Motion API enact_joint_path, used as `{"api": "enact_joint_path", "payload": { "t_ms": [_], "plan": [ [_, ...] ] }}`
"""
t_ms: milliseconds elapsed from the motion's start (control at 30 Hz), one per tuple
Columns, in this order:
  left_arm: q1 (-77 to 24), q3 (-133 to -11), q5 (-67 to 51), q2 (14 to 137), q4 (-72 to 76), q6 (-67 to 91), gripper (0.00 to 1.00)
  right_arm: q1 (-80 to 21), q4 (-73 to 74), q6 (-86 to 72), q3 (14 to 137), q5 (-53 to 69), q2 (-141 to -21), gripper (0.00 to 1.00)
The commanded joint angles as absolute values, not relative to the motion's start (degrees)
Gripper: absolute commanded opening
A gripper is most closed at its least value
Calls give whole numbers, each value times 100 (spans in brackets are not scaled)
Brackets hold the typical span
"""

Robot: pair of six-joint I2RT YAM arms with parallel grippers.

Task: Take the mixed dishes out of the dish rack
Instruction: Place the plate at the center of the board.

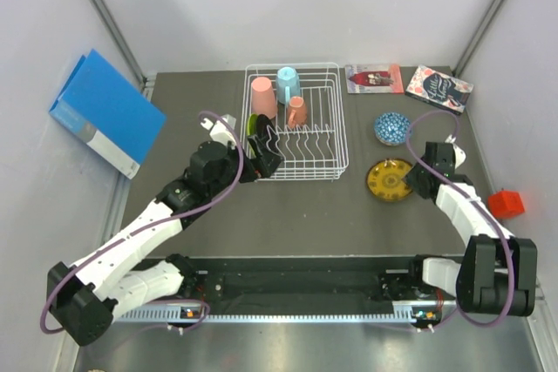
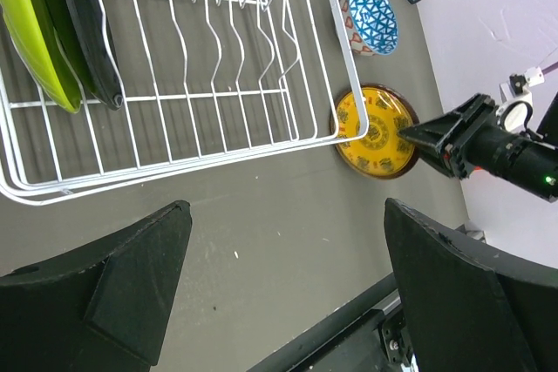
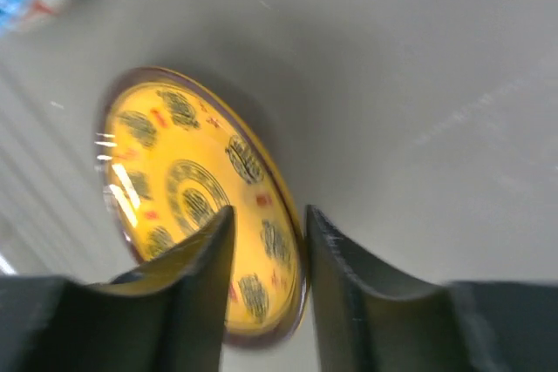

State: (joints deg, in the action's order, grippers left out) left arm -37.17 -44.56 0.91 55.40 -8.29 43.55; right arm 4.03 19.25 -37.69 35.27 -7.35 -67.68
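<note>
**Top view.** The dish rack (image 1: 293, 121) stands at upper centre of the dark table (image 1: 288, 215). In its upper-left part are 3 vessels: a pink cup (image 1: 262, 96), a light blue mug (image 1: 289, 83) and a salmon cup (image 1: 296, 111).

**Left wrist view, upper left.** 2 plates stand on edge between the tines at the rack's left end. The lime-green plate (image 2: 30, 37) is outermost and the black plate (image 2: 87, 32) is just beside it.

**Outside the rack, right of centre in the top view.** The blue patterned bowl (image 1: 391, 128) sits on the table. Below it in the frame the yellow patterned plate (image 1: 389, 179) lies flat, just beside the rack's lower-right corner.

**Right arm.** The right gripper (image 1: 410, 182) is at the plate's right edge. In the right wrist view its fingers (image 3: 196, 276) stand slightly apart, with the plate's rim in the gap between them. The jaws are parted rather than clamped. Whether a pad touches the plate cannot be told.

**Left arm.** The left gripper (image 2: 286, 208) hangs over the rack's lower-left corner. Its jaws are spread wide and hold nothing.

**Periphery, top view.** A blue binder (image 1: 106, 111) leans at the upper left. 2 books (image 1: 374, 77) lie at the upper right, beyond the bowl. A small red object (image 1: 506, 204) sits at the right edge.
</note>
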Motion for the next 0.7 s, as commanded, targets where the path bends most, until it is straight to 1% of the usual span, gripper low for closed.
{"api": "enact_joint_path", "payload": {
  "t_ms": [0,133,267,367,500,667],
  "plan": [
    [-3691,-4448,26,5598,-712,4394,96,483,2390,-3340,3454,-1046,-6294,41],
    [-3700,-4438,-193,5721,-668,4447,96,483,2557,-3296,3489,-967,-6161,49],
    [-3700,-4500,-220,5731,-764,4421,95,483,2908,-3287,3595,-949,-5995,64],
    [-3700,-4509,-115,5713,-870,4333,96,466,3067,-3418,3533,-844,-5591,73],
    [-3700,-4535,-53,5722,-914,4193,97,466,3059,-3752,3428,-160,-4846,75],
    [-3700,-4912,404,5897,-1160,3991,98,361,2559,-4148,3471,614,-3965,76]
  ]
}}
